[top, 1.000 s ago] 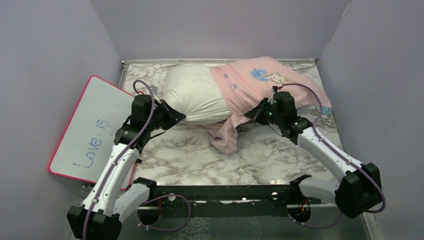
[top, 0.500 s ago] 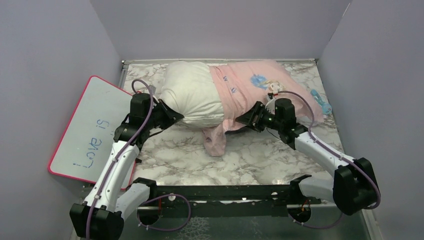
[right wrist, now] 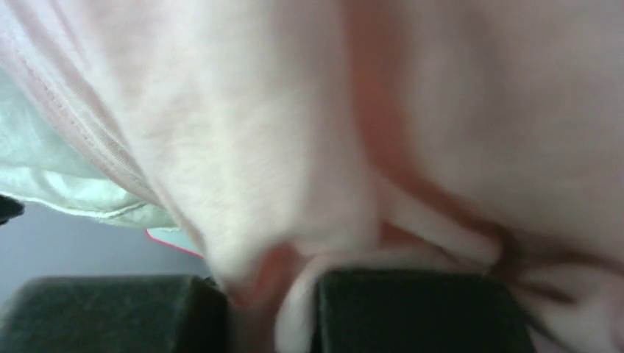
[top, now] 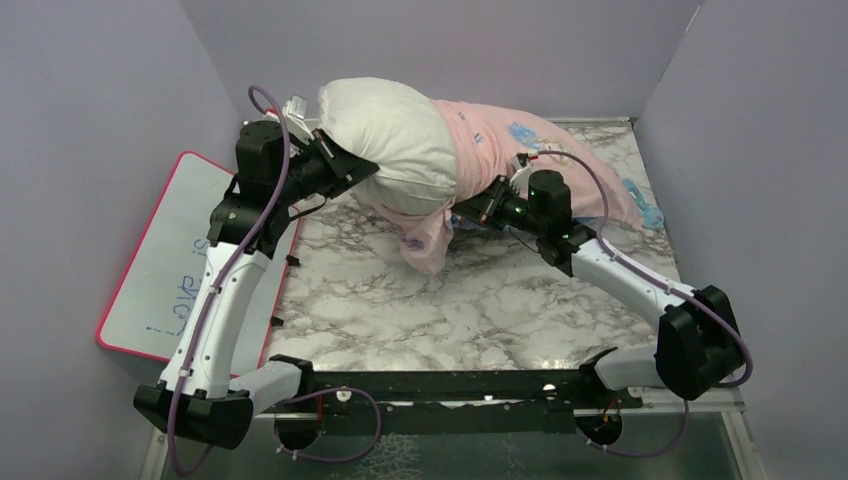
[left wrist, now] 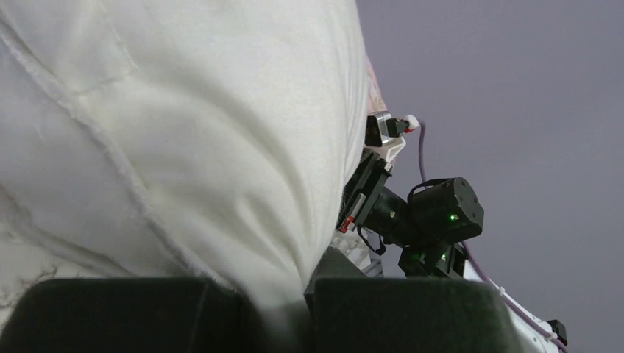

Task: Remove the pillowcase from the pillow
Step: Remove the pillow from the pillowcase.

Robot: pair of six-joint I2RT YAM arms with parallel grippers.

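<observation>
Soft, even light from above; only a faint shadow lies on the table (top: 480, 300) under the pillow (top: 395, 130). Top view sharp. Right wrist view smeared with blur, the pillowcase (right wrist: 279, 125) too close to focus.

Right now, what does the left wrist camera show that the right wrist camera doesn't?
Only the left wrist view shows the right arm against the purple wall, and the left end effector pinching the white pillow. Only the right wrist view shows the pink pillowcase close up, bunched in the right end effector. Both show some of the pillow and a pair of dark fingers along the bottom edge.
</observation>
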